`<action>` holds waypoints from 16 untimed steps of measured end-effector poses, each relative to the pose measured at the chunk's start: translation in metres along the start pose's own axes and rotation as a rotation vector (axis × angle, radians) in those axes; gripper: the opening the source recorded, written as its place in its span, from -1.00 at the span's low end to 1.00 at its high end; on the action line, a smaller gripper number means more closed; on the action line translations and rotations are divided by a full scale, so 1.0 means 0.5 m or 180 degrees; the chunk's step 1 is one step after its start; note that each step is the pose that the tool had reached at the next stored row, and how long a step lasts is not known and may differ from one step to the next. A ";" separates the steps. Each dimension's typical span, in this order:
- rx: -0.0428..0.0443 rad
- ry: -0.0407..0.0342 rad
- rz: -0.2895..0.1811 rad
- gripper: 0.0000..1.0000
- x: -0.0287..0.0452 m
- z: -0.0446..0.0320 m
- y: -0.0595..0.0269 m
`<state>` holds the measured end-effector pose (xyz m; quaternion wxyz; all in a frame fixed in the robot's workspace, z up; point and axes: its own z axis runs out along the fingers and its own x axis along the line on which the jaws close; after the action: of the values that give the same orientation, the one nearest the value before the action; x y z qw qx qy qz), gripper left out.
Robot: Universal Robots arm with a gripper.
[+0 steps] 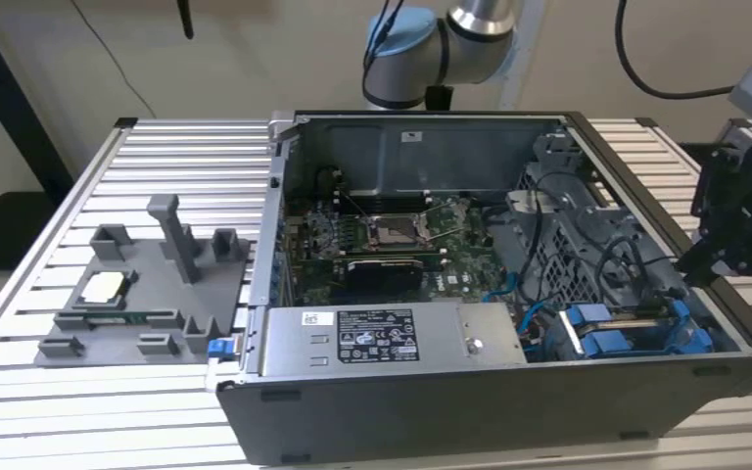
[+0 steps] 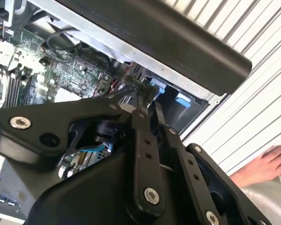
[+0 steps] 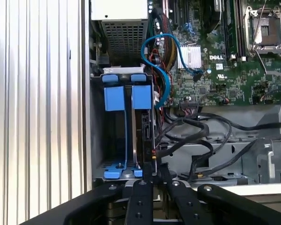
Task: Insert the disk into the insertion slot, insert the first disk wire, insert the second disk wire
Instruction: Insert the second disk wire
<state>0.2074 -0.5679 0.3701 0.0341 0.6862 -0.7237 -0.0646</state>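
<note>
Slatted aluminium counter (image 1: pixel 154 162) carries an open dark-grey PC case (image 1: pixel 481 411); a grey plastic fixture tray (image 1: pixel 134 294) lies beside it at the exterior view's left. Inside the case are a green motherboard (image 1: pixel 390 240) and a labelled silver power-supply box (image 1: pixel 390 338).

Black tool (image 1: pixel 684 272) hangs over the case's corner at the exterior view's right, above the narrow dark-grey metal insertion slot with blue plastic fittings (image 3: pixel 113 140). In both wrist views the fingers (image 3: pixel 141 197) are drawn nearly together, a small gap still between them. Cannot tell whether anything thin is pinched.

Flat disk (image 3: pixel 144 133) stands edge-on inside the slot in the first wrist view, on the side nearer the cable bundle, with its blue carrier tab (image 3: pixel 141 96) at the far end. Tool tip (image 3: pixel 154 172) is just beside the disk's near end. A thin blue cable (image 3: pixel 166 61) loops near the slot. A person's hand (image 2: pixel 267 164) rests on the counter slats in the second wrist view.
</note>
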 end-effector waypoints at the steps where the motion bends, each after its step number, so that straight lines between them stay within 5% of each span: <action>1: -0.0001 -0.0002 0.0000 -0.68 0.000 0.000 -0.003; 4: -0.0005 -0.0004 -0.0001 -0.68 -0.001 -0.002 -0.012; 11: -0.0062 -0.0001 0.0003 -0.68 -0.001 -0.002 -0.013; 16: -0.0066 -0.0006 0.0003 -0.69 -0.001 -0.003 -0.010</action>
<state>0.2123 -0.5679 0.3708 0.0406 0.6854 -0.7234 -0.0727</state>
